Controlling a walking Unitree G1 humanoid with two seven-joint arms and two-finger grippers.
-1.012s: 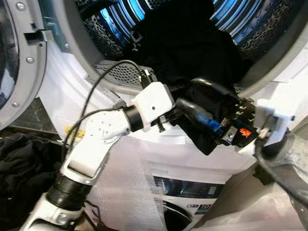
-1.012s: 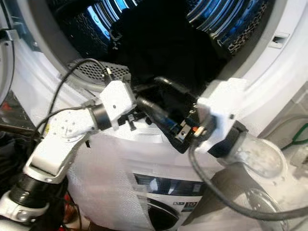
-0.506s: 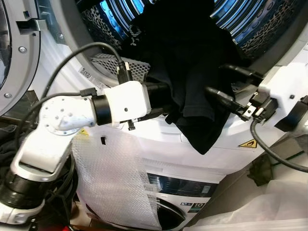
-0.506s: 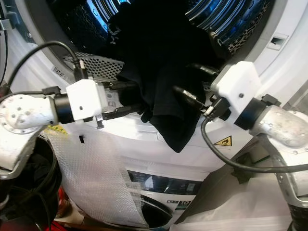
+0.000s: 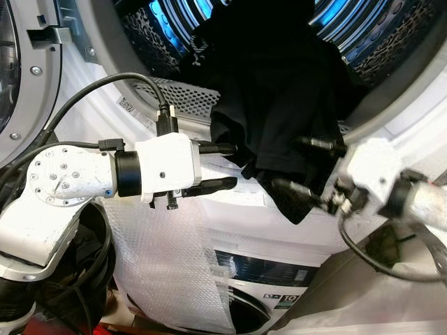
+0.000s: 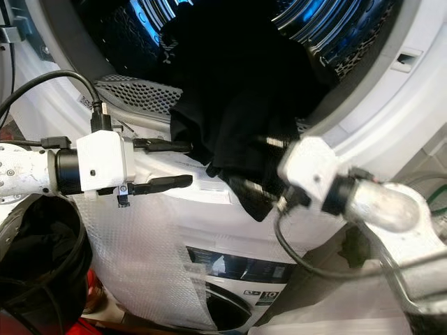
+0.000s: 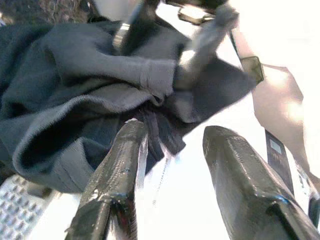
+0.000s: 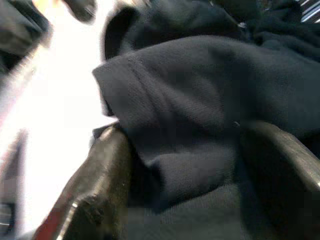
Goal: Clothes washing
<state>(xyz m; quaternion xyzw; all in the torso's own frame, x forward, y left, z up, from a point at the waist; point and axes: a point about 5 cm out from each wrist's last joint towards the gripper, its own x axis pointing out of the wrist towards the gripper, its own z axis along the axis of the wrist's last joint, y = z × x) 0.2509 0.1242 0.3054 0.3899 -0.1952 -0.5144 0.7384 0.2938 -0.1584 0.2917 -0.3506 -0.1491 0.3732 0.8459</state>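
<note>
A black garment (image 5: 279,91) spills out of the blue-lit drum (image 5: 164,24) of the upper machine and hangs over its white rim (image 5: 230,209). My left gripper (image 5: 225,167) is open just left of the hanging cloth, its fingers level and not touching it. In the left wrist view the left gripper (image 7: 175,130) faces the dark folds (image 7: 75,80). From the right, my right gripper (image 5: 283,162) reaches into the hanging part. Its fingers stand wide apart, and in the right wrist view a fold of the garment (image 8: 190,115) lies between them.
The round door (image 5: 21,70) stands open at the left. Bubble wrap (image 5: 167,272) hangs over the front of the lower machine (image 5: 272,276). More dark clothes (image 6: 35,244) lie at the lower left. A cable (image 5: 98,91) loops over my left arm.
My left gripper has drawn back left, out of the black cloth. My right gripper has dropped lower and pushed into the hanging hem.
</note>
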